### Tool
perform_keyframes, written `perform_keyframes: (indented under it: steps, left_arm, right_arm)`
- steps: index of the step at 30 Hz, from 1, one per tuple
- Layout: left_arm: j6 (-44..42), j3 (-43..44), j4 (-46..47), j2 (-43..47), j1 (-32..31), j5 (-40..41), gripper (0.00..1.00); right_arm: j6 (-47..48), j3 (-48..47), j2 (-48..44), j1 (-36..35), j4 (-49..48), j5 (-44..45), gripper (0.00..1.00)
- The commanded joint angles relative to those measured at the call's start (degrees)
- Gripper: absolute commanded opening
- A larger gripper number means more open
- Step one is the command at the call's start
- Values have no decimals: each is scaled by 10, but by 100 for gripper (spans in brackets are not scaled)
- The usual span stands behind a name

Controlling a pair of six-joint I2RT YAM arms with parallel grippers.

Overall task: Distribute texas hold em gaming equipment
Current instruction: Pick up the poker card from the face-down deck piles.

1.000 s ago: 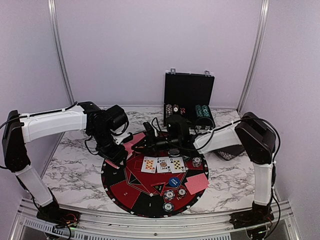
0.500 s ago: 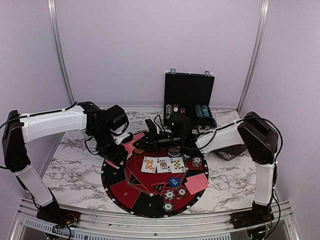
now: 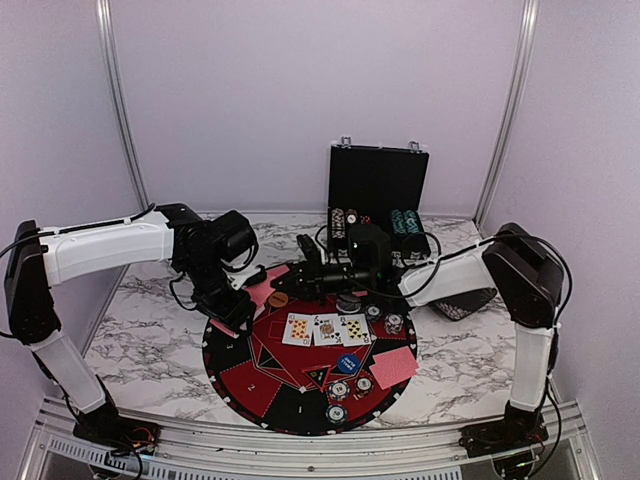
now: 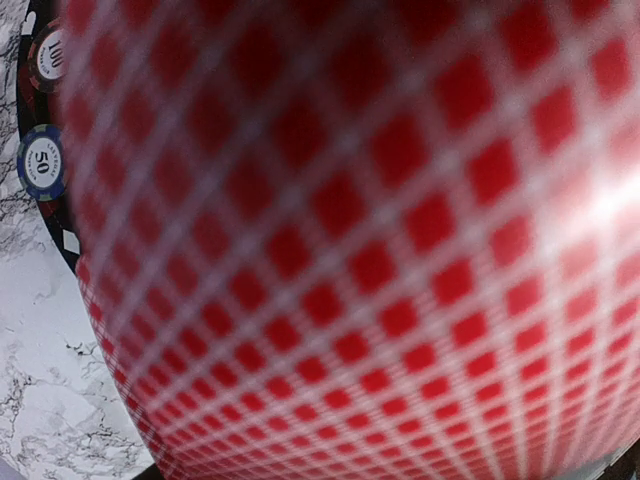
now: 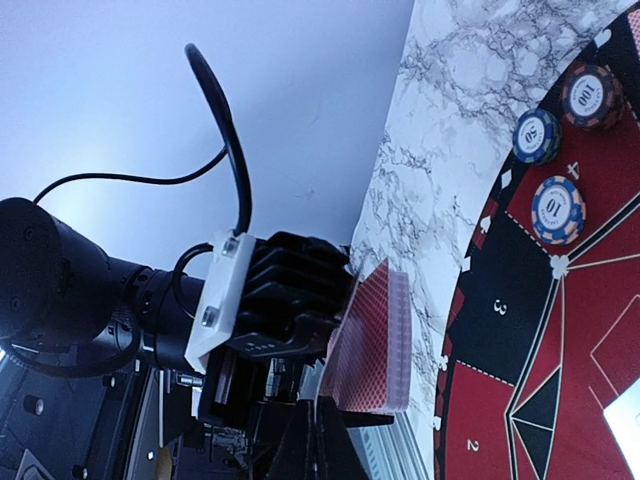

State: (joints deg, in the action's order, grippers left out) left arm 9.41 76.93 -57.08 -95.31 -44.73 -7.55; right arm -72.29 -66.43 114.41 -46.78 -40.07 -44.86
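My left gripper (image 3: 240, 306) is shut on a deck of red-backed playing cards (image 3: 252, 292) over the mat's far left edge. The deck (image 4: 350, 240) fills the left wrist view and hides the fingers. My right gripper (image 3: 268, 275) reaches left across the mat. Its fingers (image 5: 320, 425) are shut, pinched at the lower edge of the deck's (image 5: 375, 340) top card. Three face-up cards (image 3: 326, 330) lie mid-mat. An orange disc (image 3: 278, 298), a blue disc (image 3: 347, 363), face-down cards (image 3: 393, 365) and chips (image 3: 340, 390) are also on the mat.
The round red-and-black mat (image 3: 260, 385) lies at the table's front centre. An open black case (image 3: 378, 190) with chip rows stands behind it. A black dish (image 3: 460, 300) sits under the right forearm. More chips (image 3: 394, 322) rest near the right arm, and three chips (image 5: 558, 208) near the mat's rim.
The right gripper's jaws have closed at the deck. Its wrist has drawn back slightly to the right, uncovering the orange disc. The left arm and deck have stayed put.
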Motion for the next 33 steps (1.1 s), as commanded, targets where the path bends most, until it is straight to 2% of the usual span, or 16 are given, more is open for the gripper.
perform_keyframes:
  steps: [1, 22, 28, 33]
  left_arm:
    - [1, -7, -12, 16, 0, 6, 48]
    - [1, -35, 0, 31, 10, 3, 48]
    - [1, -37, 0, 36, 10, 3, 48]
    - [1, -40, 0, 39, 12, 3, 48]
  right_arm:
    - [-5, 2, -33, 10, -21, -14, 0]
    - [50, 50, -78, 60, 34, -87, 0]
    - [138, 43, -84, 86, 131, -117, 0]
    - [279, -14, -55, 98, 286, -123, 0]
